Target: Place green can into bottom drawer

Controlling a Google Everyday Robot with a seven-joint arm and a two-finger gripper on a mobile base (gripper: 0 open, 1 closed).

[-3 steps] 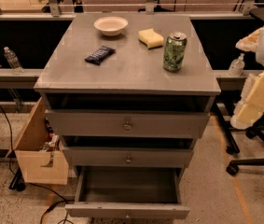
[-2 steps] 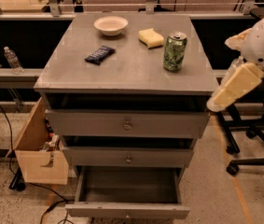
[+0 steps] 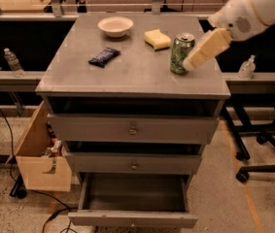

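The green can (image 3: 181, 53) stands upright on the grey cabinet top (image 3: 127, 74), toward its right side. My gripper (image 3: 196, 59) comes in from the upper right, and its cream tip is right beside the can's right side, at or near touching. The bottom drawer (image 3: 132, 220) is pulled open, and its dark inside shows nothing in it. The two drawers above it are pulled out only a little.
On the cabinet top are a white bowl (image 3: 115, 26), a yellow sponge (image 3: 157, 39) and a dark snack bar (image 3: 104, 56). A cardboard box (image 3: 40, 157) stands left of the cabinet. A chair base (image 3: 261, 142) is on the floor at the right. Bottles (image 3: 11, 61) (image 3: 247, 67) stand on the side rails.
My arm has swung left, from beside the cabinet's right edge to over the top, and the gripper has reached the green can. The can has not moved.
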